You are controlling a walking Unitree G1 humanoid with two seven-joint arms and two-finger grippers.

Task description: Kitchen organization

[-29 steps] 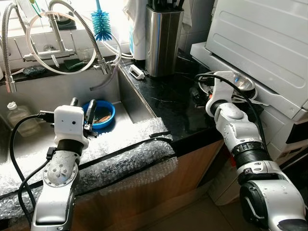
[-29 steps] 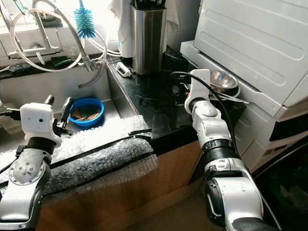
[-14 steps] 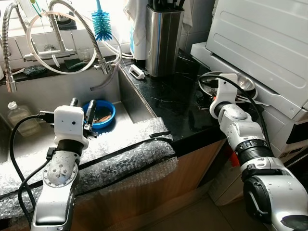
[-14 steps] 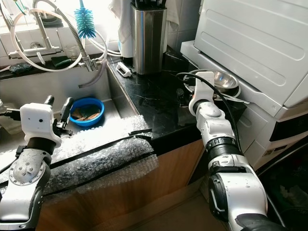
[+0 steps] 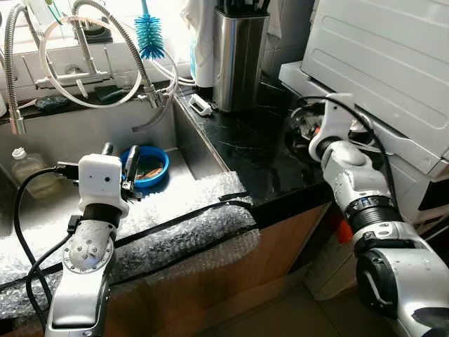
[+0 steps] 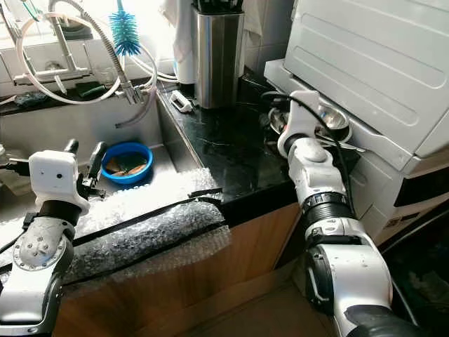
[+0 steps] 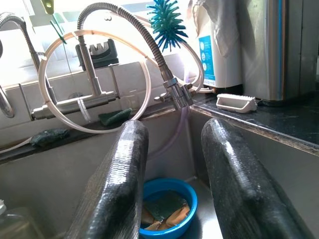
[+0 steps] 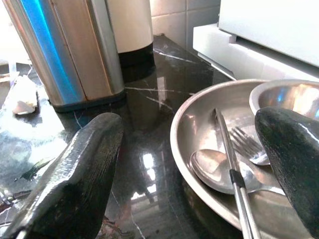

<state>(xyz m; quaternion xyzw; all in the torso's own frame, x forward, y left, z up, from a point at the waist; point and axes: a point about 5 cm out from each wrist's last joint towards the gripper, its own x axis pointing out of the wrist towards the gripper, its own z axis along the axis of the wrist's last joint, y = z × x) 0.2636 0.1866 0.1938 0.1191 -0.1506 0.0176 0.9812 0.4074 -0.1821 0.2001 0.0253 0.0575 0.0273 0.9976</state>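
On the black counter (image 5: 245, 147), my right gripper (image 8: 189, 124) is open and low beside a steel plate (image 8: 192, 117). The plate holds a spoon (image 8: 214, 169), a fork (image 8: 246, 147), a long thin utensil (image 8: 227, 149) and a small steel bowl (image 8: 284, 97). One finger (image 8: 84, 164) is over the counter and the other finger (image 8: 294, 154) is over the plate. My left gripper (image 5: 121, 158) is open above the sink, empty. Beyond it a blue bowl (image 7: 167, 206) with brownish scraps lies in the sink.
A steel knife block (image 5: 238, 56) and a small white brush (image 5: 200, 105) stand at the back of the counter. A white appliance (image 5: 379, 49) rises right behind the plate. Bubble wrap (image 5: 182, 217) covers the sink's front edge. A spring faucet (image 5: 151, 91), hoses and a plastic bottle (image 5: 28, 172) crowd the sink.
My right arm has moved only slightly, its gripper staying beside the steel plate. The left arm has stayed still.
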